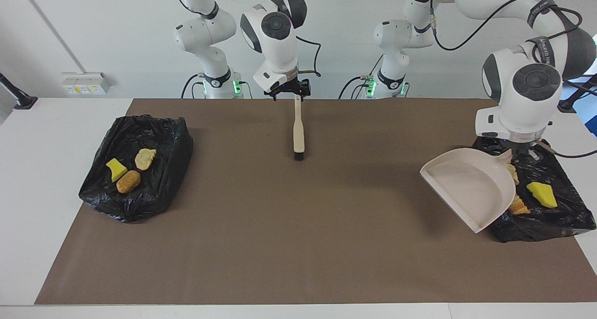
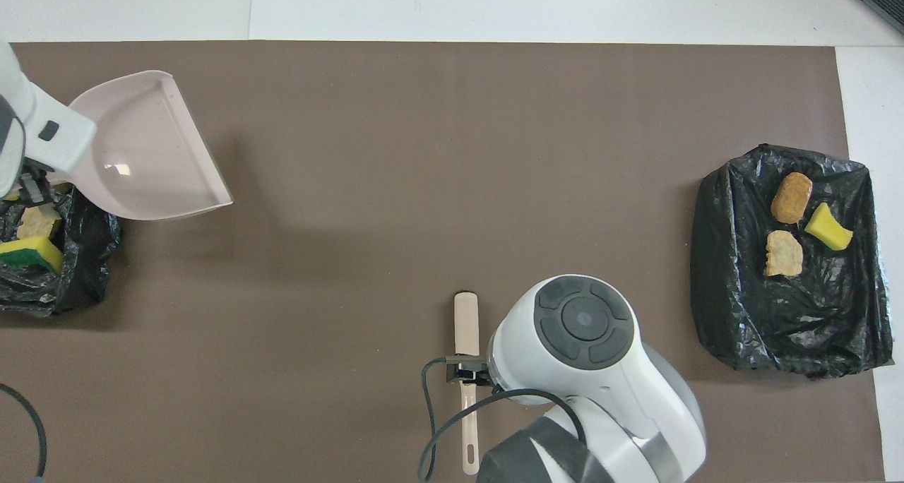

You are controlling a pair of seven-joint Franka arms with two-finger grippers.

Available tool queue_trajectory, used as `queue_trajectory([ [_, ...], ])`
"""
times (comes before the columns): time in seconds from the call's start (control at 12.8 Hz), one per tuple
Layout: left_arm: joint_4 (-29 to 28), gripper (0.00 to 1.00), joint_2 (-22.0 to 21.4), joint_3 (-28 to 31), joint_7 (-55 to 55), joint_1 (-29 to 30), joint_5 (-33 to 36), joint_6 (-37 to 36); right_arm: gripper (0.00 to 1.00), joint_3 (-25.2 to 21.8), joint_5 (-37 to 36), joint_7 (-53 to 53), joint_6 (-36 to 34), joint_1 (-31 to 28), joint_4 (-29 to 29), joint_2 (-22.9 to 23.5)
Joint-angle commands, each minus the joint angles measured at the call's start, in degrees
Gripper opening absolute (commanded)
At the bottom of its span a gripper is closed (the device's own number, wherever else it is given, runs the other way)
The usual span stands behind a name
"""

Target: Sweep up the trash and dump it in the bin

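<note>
My left gripper (image 1: 518,147) is shut on the handle of an empty cream dustpan (image 1: 466,183), held tilted over a black-bag bin (image 1: 559,221) at the left arm's end of the table. Trash lies in that bin: a yellow sponge piece (image 1: 542,194) and tan lumps (image 1: 518,209). The dustpan (image 2: 141,151) and this bin (image 2: 78,285) also show in the overhead view. My right gripper (image 1: 296,93) is open at a cream brush (image 1: 298,132) with black bristles, over the mat's edge nearest the robots, at mid-table. The brush (image 2: 466,320) points away from the robots.
A second black-bag bin (image 1: 158,188) sits at the right arm's end, holding a yellow sponge piece (image 1: 115,169), a tan lump (image 1: 145,158) and an orange-brown lump (image 1: 128,181). A brown mat (image 1: 298,239) covers the table.
</note>
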Motion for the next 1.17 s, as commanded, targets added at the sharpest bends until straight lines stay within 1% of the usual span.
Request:
queue_trajectory([
  [0.0,-1.9,0.0,0.1,-5.1,-13.7,0.1,-3.2,-1.4,1.0,0.3,-2.9,-1.1,-1.5,-3.9,2.3,-2.0],
  [0.23,-1.8,0.0,1.2,-9.5,-26.6,-0.3,-8.4,-1.0,1.0,0.1,-5.0,-6.4,-1.5,-8.9,3.7,-3.8],
  [0.47,-0.7,0.0,3.9,-14.1,-42.4,-2.2,-10.7,-1.3,1.0,-0.2,-9.4,-13.3,-1.5,-13.3,5.8,-4.3],
  [0.55,0.5,0.0,5.0,-15.4,-46.6,-2.4,-11.5,-1.4,1.0,-0.2,-10.5,-15.9,-1.3,-15.0,6.2,-4.5],
  [0.7,3.3,0.0,7.5,-16.1,-55.0,-5.1,-12.0,-1.1,1.0,-0.1,-11.3,-19.6,-1.3,-18.5,7.9,-4.5],
  [0.86,6.9,0.0,9.9,-16.7,-61.3,-7.5,-13.3,-1.1,1.0,-0.2,-13.2,-22.1,-1.3,-20.0,9.1,-4.3],
  [1.1,11.0,0.0,13.0,-16.8,-71.7,-11.2,-15.4,-0.4,1.0,-0.1,-15.2,-22.5,-1.4,-23.1,12.2,-3.7],
])
